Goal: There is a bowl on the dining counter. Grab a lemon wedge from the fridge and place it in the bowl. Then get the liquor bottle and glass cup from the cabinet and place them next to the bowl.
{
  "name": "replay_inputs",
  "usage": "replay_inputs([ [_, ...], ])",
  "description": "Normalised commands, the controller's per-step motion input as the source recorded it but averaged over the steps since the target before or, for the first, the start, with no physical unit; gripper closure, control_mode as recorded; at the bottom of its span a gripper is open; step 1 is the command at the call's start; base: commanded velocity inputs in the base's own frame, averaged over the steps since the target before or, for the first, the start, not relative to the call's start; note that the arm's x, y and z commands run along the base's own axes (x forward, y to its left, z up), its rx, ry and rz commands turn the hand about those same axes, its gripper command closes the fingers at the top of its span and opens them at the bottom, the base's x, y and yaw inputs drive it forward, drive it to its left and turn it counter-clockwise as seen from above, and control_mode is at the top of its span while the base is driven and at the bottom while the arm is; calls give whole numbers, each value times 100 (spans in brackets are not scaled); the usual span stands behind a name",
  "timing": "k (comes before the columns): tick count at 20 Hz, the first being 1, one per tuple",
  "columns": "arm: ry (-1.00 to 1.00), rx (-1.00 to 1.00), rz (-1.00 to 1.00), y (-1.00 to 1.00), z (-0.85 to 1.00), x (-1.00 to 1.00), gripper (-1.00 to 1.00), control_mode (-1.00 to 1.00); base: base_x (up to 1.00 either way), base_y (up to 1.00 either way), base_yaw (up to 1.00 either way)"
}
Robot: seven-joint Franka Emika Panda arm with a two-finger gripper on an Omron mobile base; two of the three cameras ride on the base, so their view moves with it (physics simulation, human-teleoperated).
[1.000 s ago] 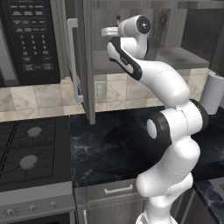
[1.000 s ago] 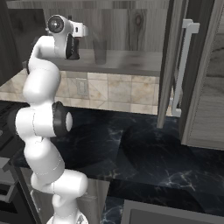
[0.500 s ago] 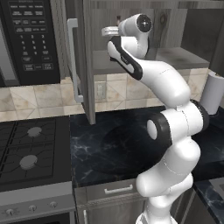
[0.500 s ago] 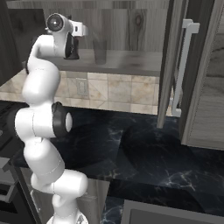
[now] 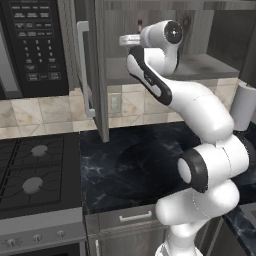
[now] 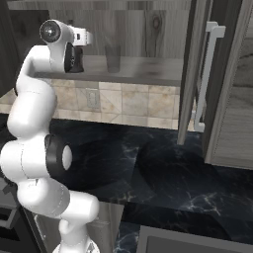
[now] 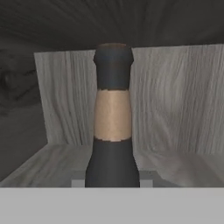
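Inside open cabinet (image 6: 148,20): liquor bottle (image 7: 113,122) upright on shelf, long axis vertical, dead ahead of gripper (image 6: 75,59), neck centred and very close. Gripper partly spread; grasp on bottle cannot be told. Glass cup (image 6: 112,58) beside, on same shelf.

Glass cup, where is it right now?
In the right base view the glass cup stands on the open cabinet's shelf, just right of the gripper.

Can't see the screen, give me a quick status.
Gripper inside open cabinet, around the bottle neck. Glass stands alongside on shelf. Nothing blocking.
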Motion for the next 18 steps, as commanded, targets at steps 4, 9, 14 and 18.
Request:
replay_inputs([
  [4,-13,0,0,0,-13,-100,100,-100,0,0,0],
  [9,-6,0,0,-15,1,-100,100,-100,0,0,0],
  [14,-1,1,0,-38,17,-100,100,-100,0,0,0],
  [18,-1,2,0,-38,25,-100,100,-100,0,0,0],
])
